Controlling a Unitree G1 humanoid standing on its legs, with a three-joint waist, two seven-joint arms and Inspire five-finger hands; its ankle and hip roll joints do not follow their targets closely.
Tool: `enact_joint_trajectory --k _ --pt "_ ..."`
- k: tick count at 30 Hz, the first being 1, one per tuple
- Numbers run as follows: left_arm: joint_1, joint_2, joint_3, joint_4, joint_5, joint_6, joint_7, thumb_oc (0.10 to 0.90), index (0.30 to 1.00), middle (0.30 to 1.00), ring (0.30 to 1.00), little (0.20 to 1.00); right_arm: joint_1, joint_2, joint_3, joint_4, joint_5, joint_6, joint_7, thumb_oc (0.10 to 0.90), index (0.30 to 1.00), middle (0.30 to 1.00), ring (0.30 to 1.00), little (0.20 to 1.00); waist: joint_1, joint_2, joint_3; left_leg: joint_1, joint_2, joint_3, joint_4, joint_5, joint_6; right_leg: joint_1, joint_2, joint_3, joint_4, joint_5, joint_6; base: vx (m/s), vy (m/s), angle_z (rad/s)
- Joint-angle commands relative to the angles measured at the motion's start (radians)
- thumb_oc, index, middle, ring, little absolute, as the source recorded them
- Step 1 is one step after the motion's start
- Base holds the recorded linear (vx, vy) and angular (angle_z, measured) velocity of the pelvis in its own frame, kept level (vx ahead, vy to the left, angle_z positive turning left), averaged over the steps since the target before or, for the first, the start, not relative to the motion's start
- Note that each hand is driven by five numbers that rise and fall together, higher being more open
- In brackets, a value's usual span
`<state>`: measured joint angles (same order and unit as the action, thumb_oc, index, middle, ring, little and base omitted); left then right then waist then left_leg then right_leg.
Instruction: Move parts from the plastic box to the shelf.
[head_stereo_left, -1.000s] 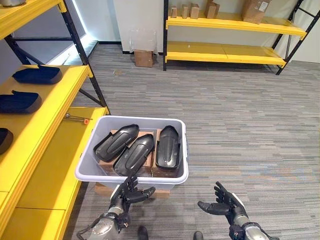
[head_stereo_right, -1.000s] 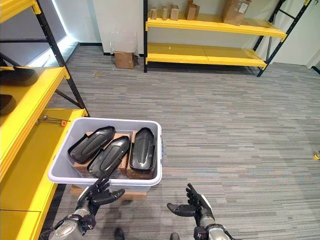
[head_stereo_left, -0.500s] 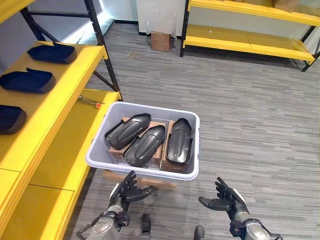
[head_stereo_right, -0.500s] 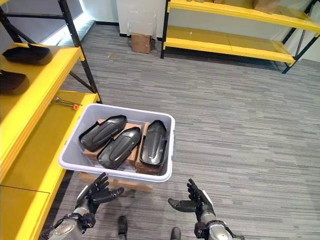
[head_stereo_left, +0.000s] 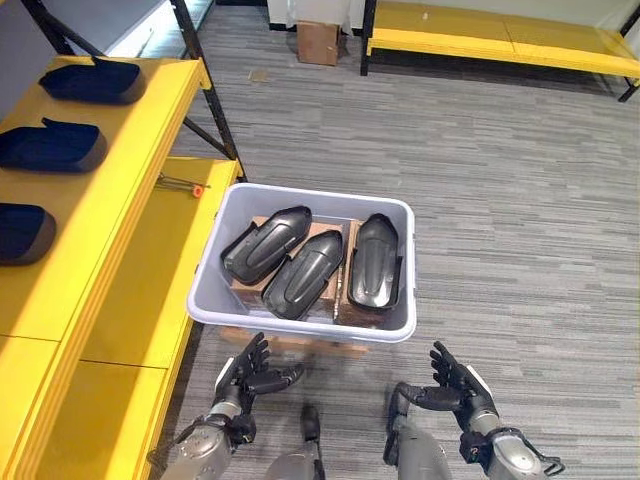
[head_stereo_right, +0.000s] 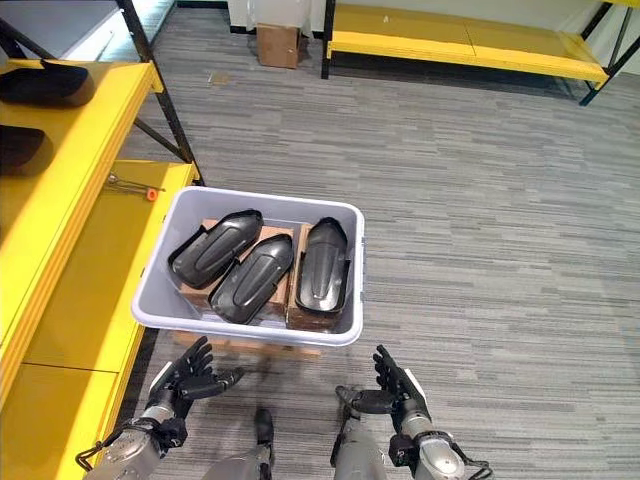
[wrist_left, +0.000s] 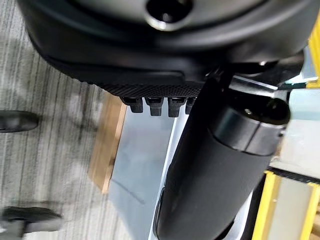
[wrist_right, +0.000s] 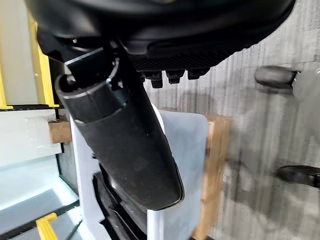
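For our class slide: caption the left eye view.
Both hands, left and right, open before a plastic box holding three parts.

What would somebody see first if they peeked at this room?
Probably the pale plastic box on the grey carpet, with three shiny black parts lying side by side inside it. Next, the bright yellow shelf to the robot's left, with more dark parts on top. Near the bottom, the left hand and right hand are open, holding nothing.

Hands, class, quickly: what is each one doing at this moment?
Left hand: open, holding nothing, just short of the plastic box.
Right hand: open, holding nothing, also short of the box.
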<state>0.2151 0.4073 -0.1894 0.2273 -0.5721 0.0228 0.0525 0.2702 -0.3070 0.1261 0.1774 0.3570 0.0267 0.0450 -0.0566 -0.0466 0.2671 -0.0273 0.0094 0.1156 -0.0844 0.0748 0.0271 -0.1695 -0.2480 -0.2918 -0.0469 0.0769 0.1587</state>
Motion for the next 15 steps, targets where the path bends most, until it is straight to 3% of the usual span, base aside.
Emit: enact_joint_trajectory --k 1,5,15 --pt "-0.048 -0.014 0.045 -0.101 0.036 -0.085 -0.044 0.900 1.000 1.000 1.000 1.000 -0.054 -0.039 -0.031 -0.099 0.007 -0.087 0.005 0.900 1.000 1.000 1.000 1.000 -0.024 0.007 -0.046 0.128 0.035 0.015 0.034 -0.178 -0.035 0.039 0.037 0.029 0.011 0.057 0.023 0.09 -0.100 0.10" --pt "-0.039 -0.025 0.045 -0.103 0.032 -0.081 -0.044 0.900 1.000 1.000 1.000 1.000 -0.039 -0.059 -0.050 -0.118 0.018 -0.090 0.007 0.900 1.000 1.000 1.000 1.000 -0.030 0.011 -0.071 0.146 0.079 0.020 0.033 -0.176 -0.065 0.069 0.062 0.001 0.016 0.022 0.004 0.15 -0.173 0.09" --pt "-0.030 -0.036 0.052 -0.115 0.017 -0.080 -0.044 0.900 1.000 1.000 1.000 1.000 -0.027 -0.091 -0.074 -0.167 0.034 -0.103 0.008 0.900 1.000 1.000 1.000 1.000 -0.049 0.041 -0.083 0.152 0.154 0.031 0.037 -0.134 -0.117 0.062 0.130 0.009 0.039 -0.054 -0.046 0.09 -0.143 0.00"
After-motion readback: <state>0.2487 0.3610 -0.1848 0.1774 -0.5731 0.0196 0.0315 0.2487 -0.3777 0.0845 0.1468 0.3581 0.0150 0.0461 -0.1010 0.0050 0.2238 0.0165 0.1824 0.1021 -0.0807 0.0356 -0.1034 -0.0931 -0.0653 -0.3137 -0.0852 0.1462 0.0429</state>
